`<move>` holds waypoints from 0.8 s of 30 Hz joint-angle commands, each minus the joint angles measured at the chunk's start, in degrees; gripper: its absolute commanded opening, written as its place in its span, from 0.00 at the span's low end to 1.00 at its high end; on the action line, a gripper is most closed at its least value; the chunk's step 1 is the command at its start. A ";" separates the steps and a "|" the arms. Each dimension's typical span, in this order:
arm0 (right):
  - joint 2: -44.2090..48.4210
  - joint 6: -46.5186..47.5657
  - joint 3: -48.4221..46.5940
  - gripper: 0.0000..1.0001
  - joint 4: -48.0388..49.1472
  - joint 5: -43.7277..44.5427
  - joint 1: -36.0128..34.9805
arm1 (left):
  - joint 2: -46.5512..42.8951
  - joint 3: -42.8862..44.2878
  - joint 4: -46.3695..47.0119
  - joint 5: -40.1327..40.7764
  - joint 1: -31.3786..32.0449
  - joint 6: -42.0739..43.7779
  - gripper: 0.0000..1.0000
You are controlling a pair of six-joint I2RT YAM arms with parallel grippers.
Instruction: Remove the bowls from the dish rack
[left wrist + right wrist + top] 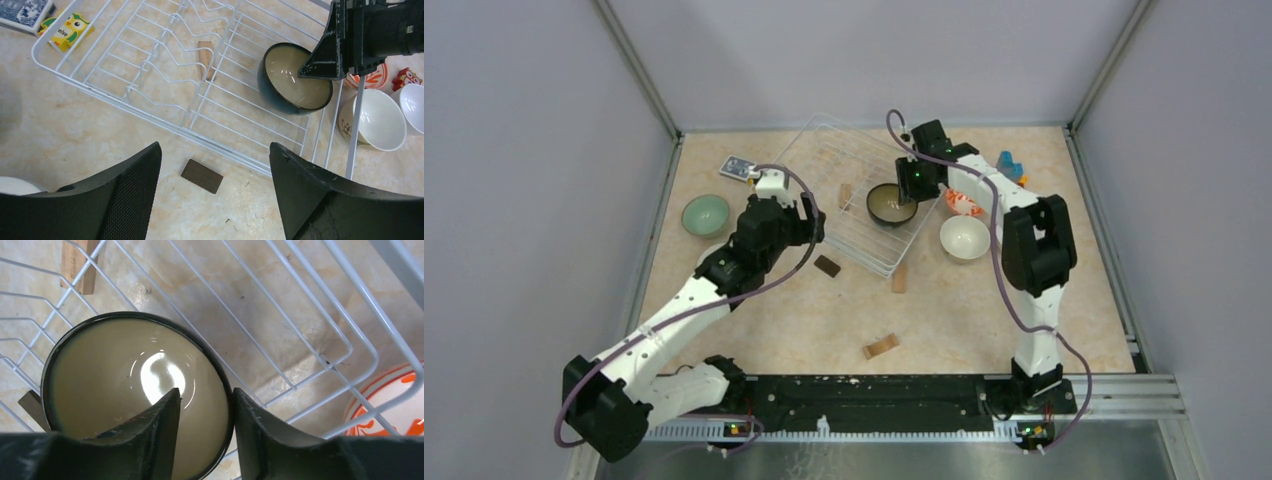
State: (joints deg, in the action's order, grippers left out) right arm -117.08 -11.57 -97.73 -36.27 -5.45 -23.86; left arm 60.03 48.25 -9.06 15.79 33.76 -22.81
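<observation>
Near the left edge of the table sits a pale green round ceramic bowl (706, 214), upright and well clear of the large white wire-grid dish rack (834, 160). Just nearer than it, a white curved rim (10, 185) shows beneath the left arm; most of it is hidden.

The left pincer (215, 150) hangs above the table just outside the rack's near-left side. Its fingers are spread wide with nothing between them. A small dark brown flat rectangular block (201, 176) lies on the table below the gap. Under the rack, a light wooden block (206, 57) lies on the table near the middle.

The dark teal round bowl with a beige inside (891, 203) stands upright at the right-hand end of the rack. The right pincer (205, 392) is down over it and straddles the rim on the side nearest the rack's right wall. One finger (155, 440) is inside the bowl and the other is outside, against the rim. The fingers are partly apart, and a strip of the glazed inside shows between the inner finger and the rim, so the bowl is not clamped.

Just outside the rack's right wall stands a white bowl with an orange-red pattern (372, 77). A cream-white plain bowl (965, 238) sits beside it, nearer the table's front edge.
</observation>
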 commanded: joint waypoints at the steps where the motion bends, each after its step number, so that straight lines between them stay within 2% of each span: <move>1: -0.72 0.15 -3.44 0.36 0.85 -3.01 0.06 | -2.49 -0.56 2.45 2.38 -0.23 -0.58 0.84; 4: 0.16 0.23 -4.38 0.19 0.18 -2.84 0.08 | -2.99 -0.90 3.00 3.23 -0.27 -0.42 0.84; 6: 1.45 0.32 -5.60 0.02 -0.70 -2.41 0.04 | -3.22 -1.04 3.17 3.87 -0.24 -0.47 0.84; 7: 2.21 0.37 -6.22 0.00 -1.10 -2.37 0.07 | -3.44 -1.08 3.09 4.11 -0.22 -0.55 0.84; 16: 13.10 -1.12 -7.49 0.00 -2.76 -2.49 -1.78 | -6.50 -1.09 3.20 5.17 -0.28 0.15 0.86; 24: 16.72 -0.30 -12.85 0.00 -7.67 -0.87 -10.18 | -8.55 1.37 0.56 7.13 -0.22 1.36 0.87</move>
State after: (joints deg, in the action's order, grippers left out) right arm -105.56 -11.07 -104.51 -44.47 -5.34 -28.84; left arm 53.69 47.13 -8.75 20.78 33.71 -22.39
